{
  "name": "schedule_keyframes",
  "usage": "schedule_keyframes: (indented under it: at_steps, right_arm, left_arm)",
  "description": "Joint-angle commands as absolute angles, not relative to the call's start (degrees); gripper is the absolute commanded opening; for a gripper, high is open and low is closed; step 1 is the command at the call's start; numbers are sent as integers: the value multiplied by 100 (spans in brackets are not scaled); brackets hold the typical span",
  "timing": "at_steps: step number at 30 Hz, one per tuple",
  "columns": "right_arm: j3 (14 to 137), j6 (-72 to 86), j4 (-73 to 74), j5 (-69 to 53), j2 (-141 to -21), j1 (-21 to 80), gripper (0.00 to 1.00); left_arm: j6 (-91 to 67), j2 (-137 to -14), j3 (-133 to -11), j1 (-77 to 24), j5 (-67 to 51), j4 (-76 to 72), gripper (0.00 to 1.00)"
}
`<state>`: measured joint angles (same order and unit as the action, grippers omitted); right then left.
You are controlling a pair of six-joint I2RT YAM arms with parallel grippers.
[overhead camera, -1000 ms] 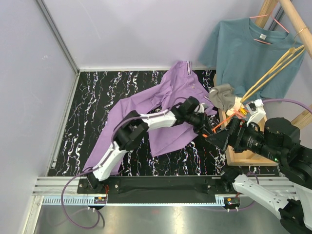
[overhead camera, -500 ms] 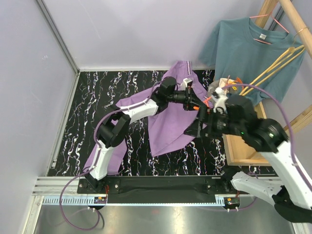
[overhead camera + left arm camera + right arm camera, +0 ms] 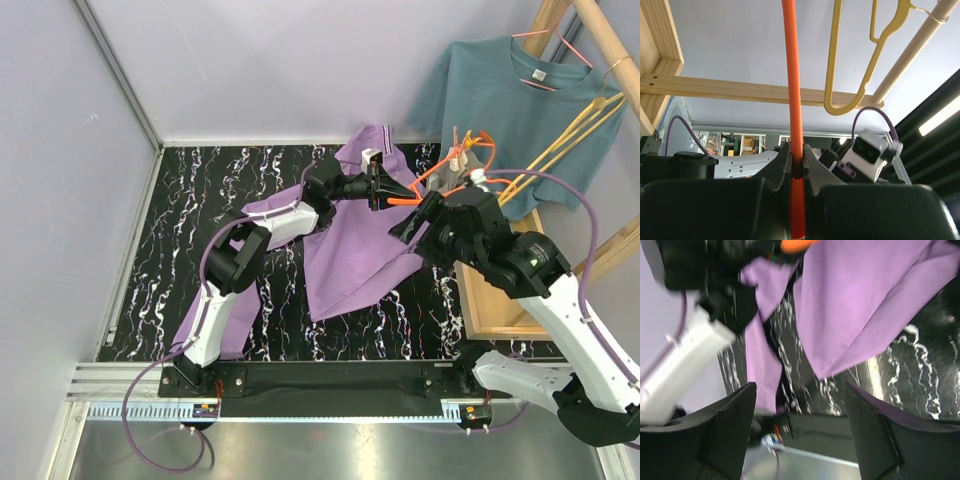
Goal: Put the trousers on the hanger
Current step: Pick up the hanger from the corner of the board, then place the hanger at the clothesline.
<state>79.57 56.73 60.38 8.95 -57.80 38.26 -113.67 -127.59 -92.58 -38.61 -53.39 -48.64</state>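
Observation:
The lilac trousers [image 3: 350,250] lie spread on the black marbled table, and they show below the right wrist camera as trousers [image 3: 860,305]. The yellow hanger [image 3: 560,150] hangs from the wooden rod at the right; in the left wrist view the hanger [image 3: 840,60] is up and to the right of my fingers. My left gripper [image 3: 378,186] is raised over the trousers' waist. This left gripper [image 3: 797,150] is shut on the straight bar of an orange hanger [image 3: 792,75]. My right gripper [image 3: 408,226] hovers over the trousers' right edge. That right gripper [image 3: 800,390] stands open and holds nothing.
A teal shirt [image 3: 500,100] hangs on the rod [image 3: 610,40] at the back right. A small grey garment [image 3: 458,172] dangles by the orange hanger [image 3: 430,180]. A wooden rack frame [image 3: 500,310] stands right of the trousers. A wooden crossbeam [image 3: 740,90] is ahead of the left wrist.
The left arm has lifted the orange hanger up and towards the back. The right arm has moved a little to the left and towards the back.

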Motion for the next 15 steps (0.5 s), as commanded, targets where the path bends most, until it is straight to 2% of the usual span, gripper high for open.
schedule_keyframes:
  at_steps: [1, 3, 8, 15]
  right_arm:
    - [8594, 6652, 6380, 2800, -5958, 3850, 74]
    - [8893, 7153, 6880, 3215, -6266, 3850, 67]
    - [9052, 7303, 6882, 3858, -6679, 3753, 68]
    - [9018, 7629, 7093, 3815, -6926, 3253, 70]
  left_arm:
    - [-11865, -12647, -9176, -3876, -5238, -5870, 0]
    - [-11909, -12604, -9080, -3876, -5212, -5906, 0]
    - [-11927, -12419, -8833, -3885, -5186, -6020, 0]
    - [-11936, -12112, -8508, -3885, -5168, -6073, 0]
